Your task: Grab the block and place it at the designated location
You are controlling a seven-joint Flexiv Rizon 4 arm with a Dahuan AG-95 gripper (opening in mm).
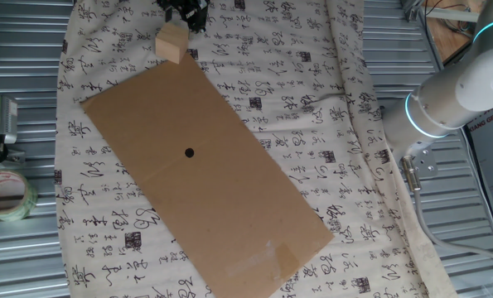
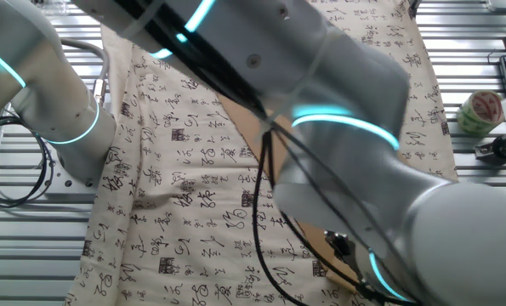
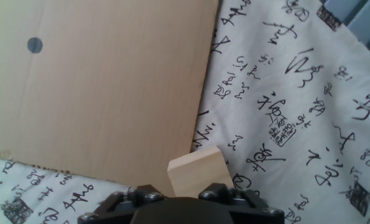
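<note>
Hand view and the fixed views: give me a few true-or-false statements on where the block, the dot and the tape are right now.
1. The block sits on the black dot. False: it is well away from the dot, near a corner of the cardboard sheet.
2. In the hand view the block lies over the cardboard's corner. True.
3. The dot is covered by the arm in the fixed view showing the whole sheet. False: it shows plainly.
4. A tape roll lies off the cloth on the metal surface. True.
5. Whether the jaws of the gripper are closed cannot be told. False: they are open.
</note>
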